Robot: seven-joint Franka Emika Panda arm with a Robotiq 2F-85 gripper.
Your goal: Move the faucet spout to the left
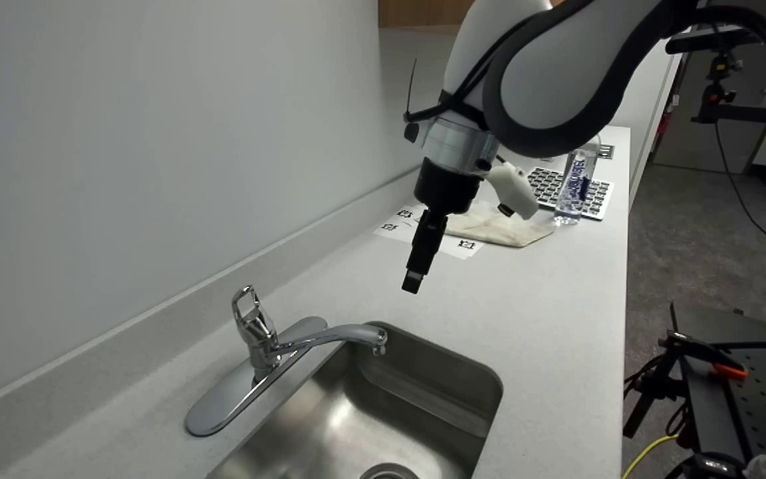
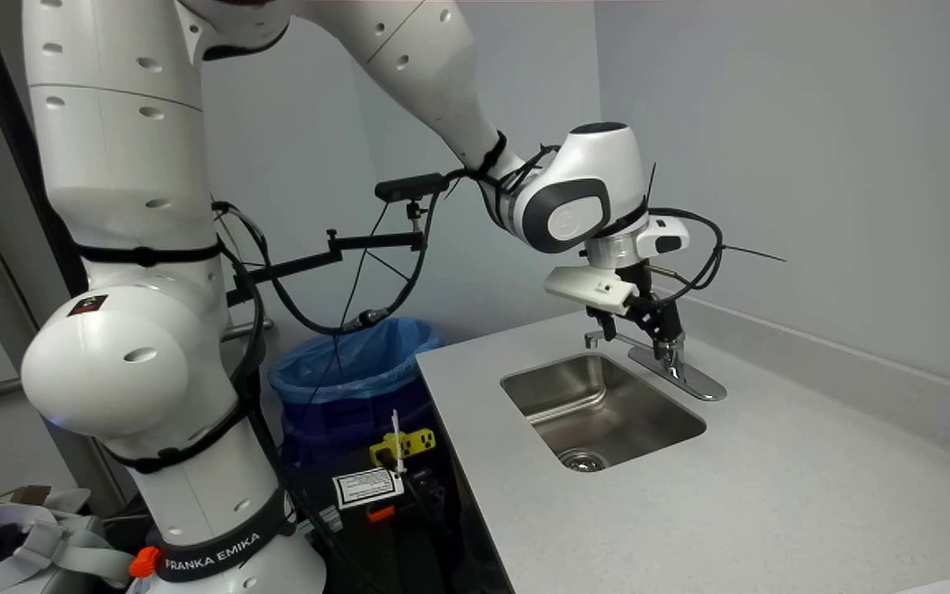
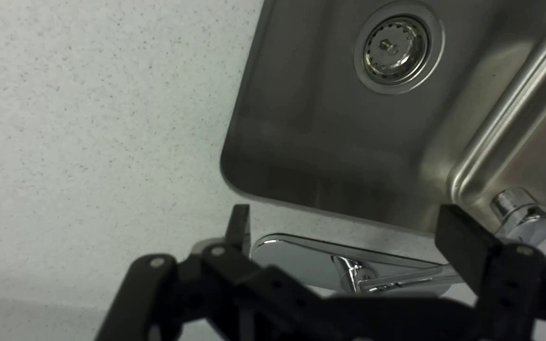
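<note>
Arching out above the faucet spout (image 1: 338, 334), the arm (image 2: 442, 91) points its end effector (image 3: 345, 221) downward, spread wide.

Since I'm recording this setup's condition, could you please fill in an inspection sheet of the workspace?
Surface: pale speckled countertop with steel sink set in.
Job's things: faucet spout, tip near a sink corner.
Clutter: bottle, cloth-like item and marked paper on the countertop.
Gripper: open above the countertop, holding nothing.
Cables: black cable loops beside the gripper; yellow cable past the countertop's edge.
Surroundings: blue-lined bin and pale wall.
</note>
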